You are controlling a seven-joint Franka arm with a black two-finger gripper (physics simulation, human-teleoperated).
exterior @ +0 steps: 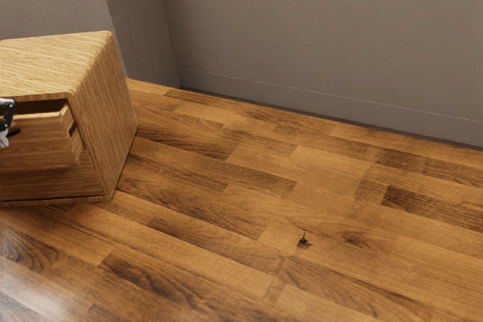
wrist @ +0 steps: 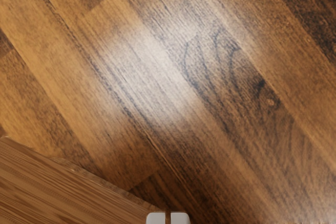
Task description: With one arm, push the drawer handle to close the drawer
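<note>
The wooden cabinet (exterior: pixel 113 126) sits at nine o'clock in the exterior view, cut off by that view's edge, and its drawer (exterior: pixel 38 146) is open: the front stands out from the body, with a dark gap showing above it beneath the cabinet's top and the drawer's side wall visible at the edge nearer the middle. Below the drawer, the lower part of the cabinet front (exterior: pixel 45 188) runs down to the wood floor (exterior: pixel 226 224). The hand (exterior: pixel 6 123) is at nine o'clock too, right at the exterior view's left edge, in front of the drawer's face. A short dark piece (exterior: pixel 15 133) lies just beside it; I cannot tell whether that is the handle, nor whether the hand is touching it. In the wrist view the hand (wrist: pixel 168 217) is narrow, its two pale fingertips (wrist: pixel 156 218) side by side with only a thin slit between them and nothing gripped. Close by them is a corner of wooden furniture (wrist: pixel 47 192), with the floor planks past it. Back in the exterior view, a grey wall (exterior: pixel 324 35) spans from eleven to two o'clock, with a baseboard (exterior: pixel 302 99) along its foot, and a dark knot (exterior: pixel 304 241) marks the floor around five o'clock.
</note>
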